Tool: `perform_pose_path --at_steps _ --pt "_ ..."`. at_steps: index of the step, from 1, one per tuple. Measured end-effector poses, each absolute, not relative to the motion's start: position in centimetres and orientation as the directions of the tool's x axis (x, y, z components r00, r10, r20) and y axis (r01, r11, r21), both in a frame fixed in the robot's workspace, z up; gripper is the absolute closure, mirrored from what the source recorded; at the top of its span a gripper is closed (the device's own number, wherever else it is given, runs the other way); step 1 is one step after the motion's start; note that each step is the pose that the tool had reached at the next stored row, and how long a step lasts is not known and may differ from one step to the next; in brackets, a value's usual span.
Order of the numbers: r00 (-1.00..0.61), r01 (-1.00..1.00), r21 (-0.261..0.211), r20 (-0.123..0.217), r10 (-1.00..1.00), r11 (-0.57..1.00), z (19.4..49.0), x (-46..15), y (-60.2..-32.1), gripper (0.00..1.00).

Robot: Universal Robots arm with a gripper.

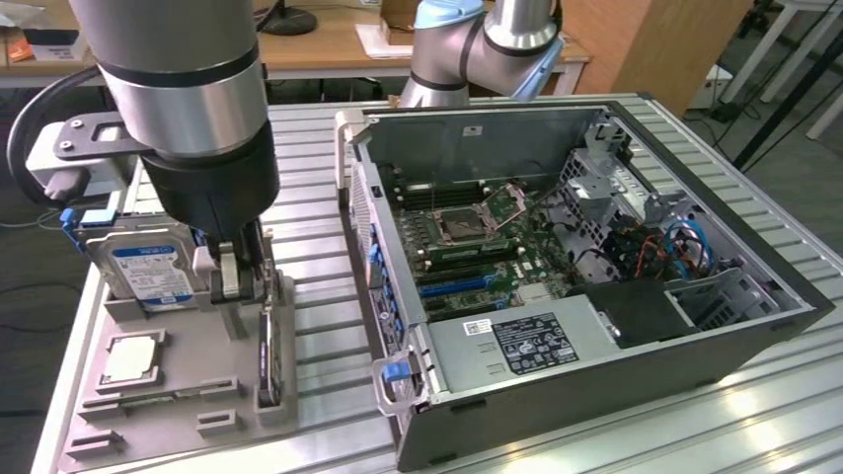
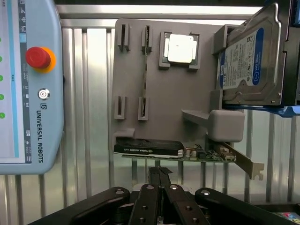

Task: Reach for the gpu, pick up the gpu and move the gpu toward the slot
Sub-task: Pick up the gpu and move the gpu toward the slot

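Observation:
The gpu [image 2: 161, 149] is a long dark card with a silver end bracket [image 2: 244, 162], standing on edge in the grey holder [image 2: 154, 93]. In the exterior view the gpu [image 1: 272, 351] sits at the holder's right side. My gripper [image 2: 159, 172] is shut with nothing between its fingers, its tips just short of the card's edge. From outside, the gripper [image 1: 232, 278] hangs over the holder [image 1: 185, 375], a little to the exterior view's left of the card. The blue slots [image 1: 455, 286] lie on the motherboard inside the open computer case [image 1: 737, 336].
A blue-labelled hard drive [image 1: 145, 278] stands upright in the holder, and a square silver processor chip [image 1: 129, 357] lies flat near it. A teach pendant [image 2: 28, 84] lies beside the holder. A second arm's base [image 1: 481, 44] stands behind the case.

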State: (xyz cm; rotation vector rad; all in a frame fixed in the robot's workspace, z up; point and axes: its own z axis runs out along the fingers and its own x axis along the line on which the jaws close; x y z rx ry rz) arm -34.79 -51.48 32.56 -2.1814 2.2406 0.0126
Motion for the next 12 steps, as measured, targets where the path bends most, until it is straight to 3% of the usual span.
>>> perform_pose_path --at_steps 12 --pt "-0.027 -1.0 -0.004 -0.016 -1.0 0.027 31.4 -34.8 -51.8 0.89"
